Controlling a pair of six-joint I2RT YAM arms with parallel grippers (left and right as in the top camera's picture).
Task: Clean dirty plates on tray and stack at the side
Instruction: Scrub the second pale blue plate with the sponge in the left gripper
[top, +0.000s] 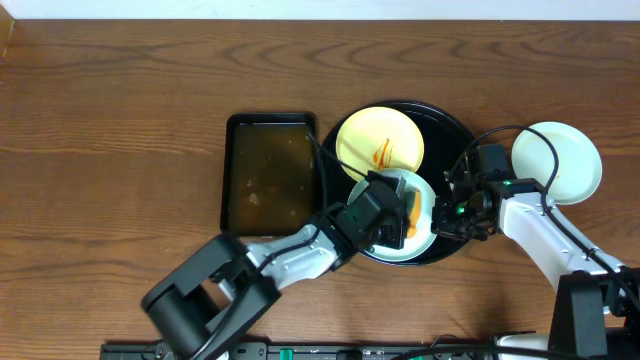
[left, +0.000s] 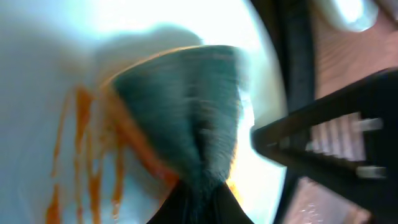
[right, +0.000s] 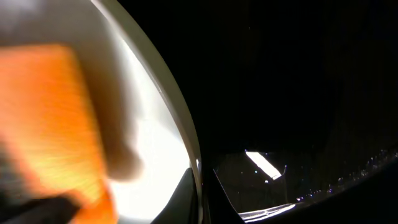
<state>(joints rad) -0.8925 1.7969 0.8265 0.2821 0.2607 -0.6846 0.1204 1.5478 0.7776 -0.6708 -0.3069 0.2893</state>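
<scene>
Two plates you see on tray (top: 455, 130): yellow plate (top: 365, 135) far side, streaked mint plate (top: 398, 250) robot side. Your left gripper (top: 400, 212) pinches sponge (left: 186, 112) on mint plate. Your right gripper (top: 448, 212) at its rim, grip cannot be told. Third plate (top: 560, 160) on table (top: 120, 120), right of tray.

Streaked plates (top: 366, 136) on tray (top: 450, 128) (clean plate (top: 566, 166) aside)

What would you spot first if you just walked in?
The orange sauce streaks jump out: some on the yellow plate at the back of the black tray, more on the pale plate in front. There the left gripper presses a sponge onto them. A clean plate sits right of the tray.
</scene>
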